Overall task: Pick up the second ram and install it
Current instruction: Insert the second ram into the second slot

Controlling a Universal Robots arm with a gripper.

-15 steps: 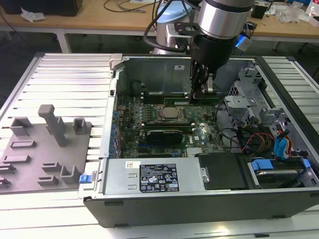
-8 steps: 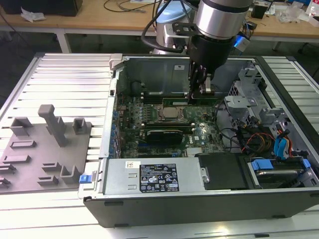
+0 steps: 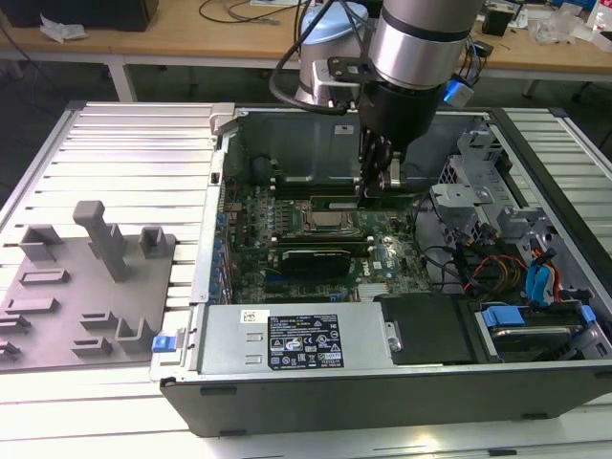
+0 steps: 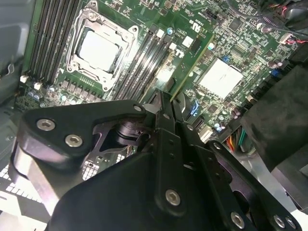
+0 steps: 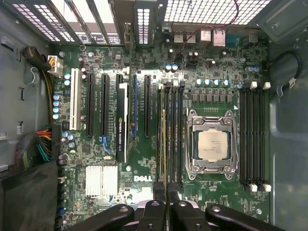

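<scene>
The gripper [image 5: 166, 204] hangs low inside the computer case [image 3: 316, 382], just beside the processor socket [image 5: 210, 145]; its jaws pinch the second ram [image 5: 164, 144] edge-on, the stick's long axis running along the memory slots [image 5: 171, 134] right beneath it

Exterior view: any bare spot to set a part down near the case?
Ribbed tabletop at the exterior view's left, beyond the grey fixture, is bare. Crowded: cable bay, and the motherboard where the gripper grips the second ram.
</scene>
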